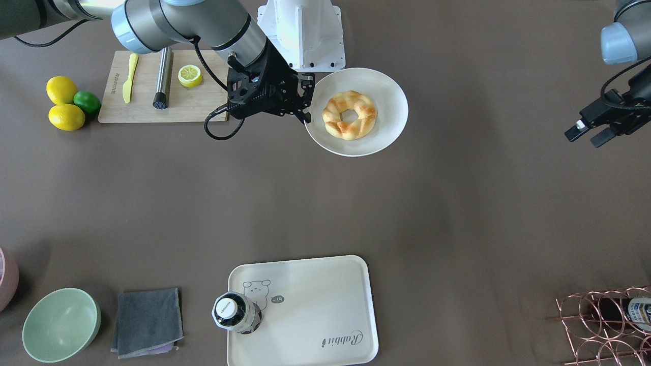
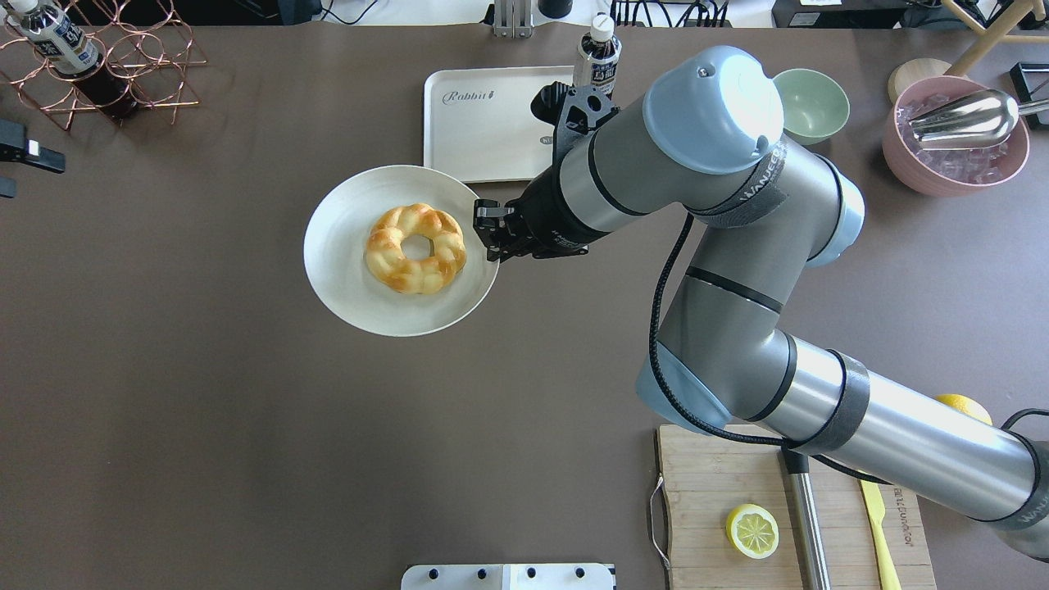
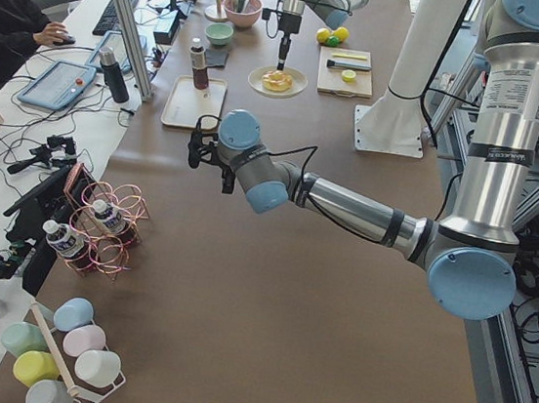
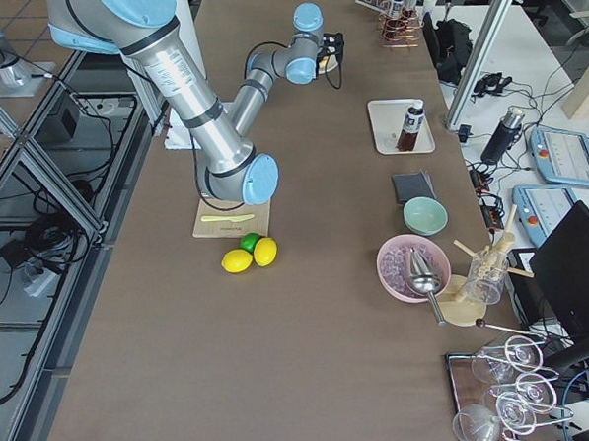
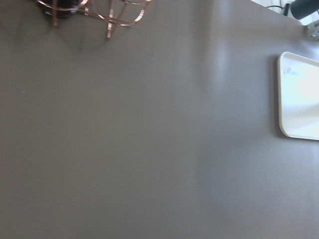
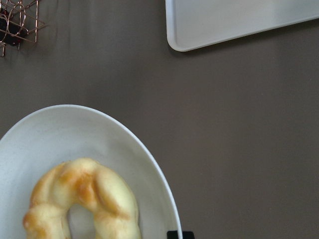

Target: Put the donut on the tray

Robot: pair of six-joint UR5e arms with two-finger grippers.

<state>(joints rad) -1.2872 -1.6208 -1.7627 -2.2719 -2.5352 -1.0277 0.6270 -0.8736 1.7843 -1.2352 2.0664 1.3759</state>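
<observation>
Donut is sitting on the plate; my right claw is seemingly pinching its rim, with handing the plate to my left claw coming next.

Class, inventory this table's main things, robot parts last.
donut: one, golden-brown, on plate
plate: one, white, robot's side of table
tray: one, cream, far side
bottle: one, dark, standing on tray
cutting board: one, wooden, beside plate
lemon half: one, yellow, on board
lemons: two, yellow, beside board
lime: one, green, beside lemons
bowl: one, pale green, table corner
right gripper: one, black, at plate rim
left gripper: one, black, open, above table
</observation>
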